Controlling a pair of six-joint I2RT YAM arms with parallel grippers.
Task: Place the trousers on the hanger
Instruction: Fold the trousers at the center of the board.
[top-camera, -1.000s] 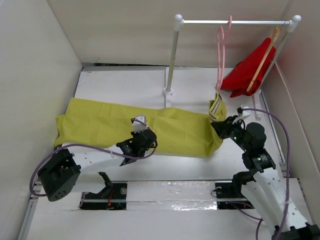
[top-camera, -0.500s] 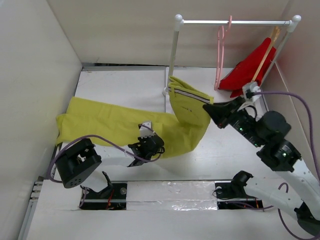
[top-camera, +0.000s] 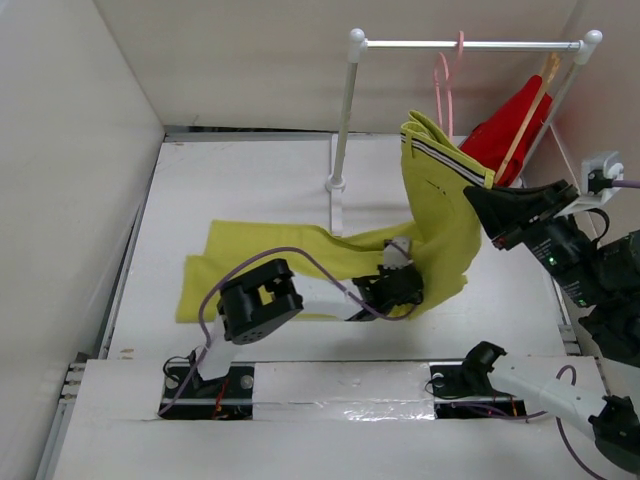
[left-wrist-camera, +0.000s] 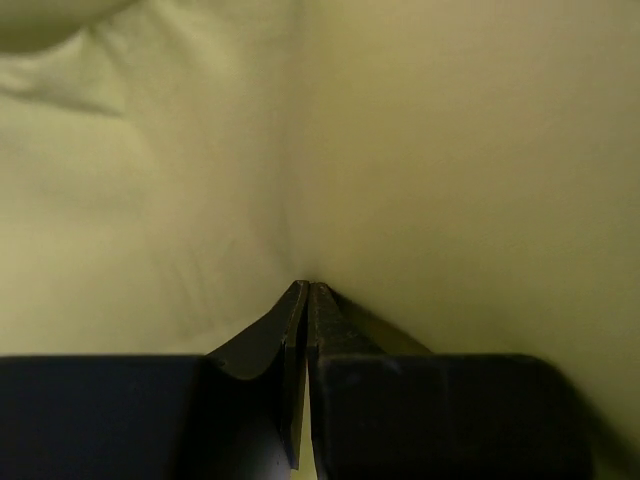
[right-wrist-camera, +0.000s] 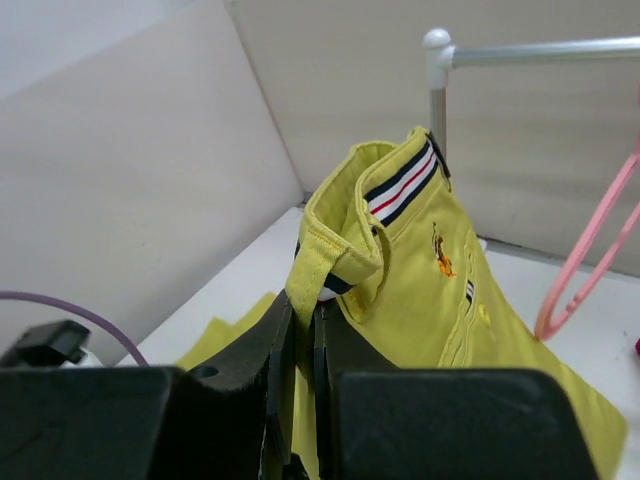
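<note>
**Both my claws pinched shut on the trousers, waist end up by the rail**

My right claw (right-wrist-camera: 305, 312) is clamped narrow on the waistband of the long yellow-green fabric trousers (top-camera: 440, 215). The band, with its striped white-and-dark lining, folds over just above my fingertips, and the cloth hangs down from them. The thin pink plastic hanger (right-wrist-camera: 590, 270) is beyond this claw and off to its right, apart from the fabric, hooked on the white metal rail (top-camera: 470, 44). Further right on that rail hangs a red garment (top-camera: 500, 135) on a tan wooden hanger (top-camera: 530, 115).

My left claw (left-wrist-camera: 305, 290) is fully closed, pads together, with a crease of the trouser cloth running straight into the tips. Yellow-green fabric fills everything ahead of it. In the overhead view this claw sits low, below and to the left of my right claw, gripping the trousers where they drop to the white table (top-camera: 250, 180). The legs trail away flat on the table to the left, behind this claw.
</note>
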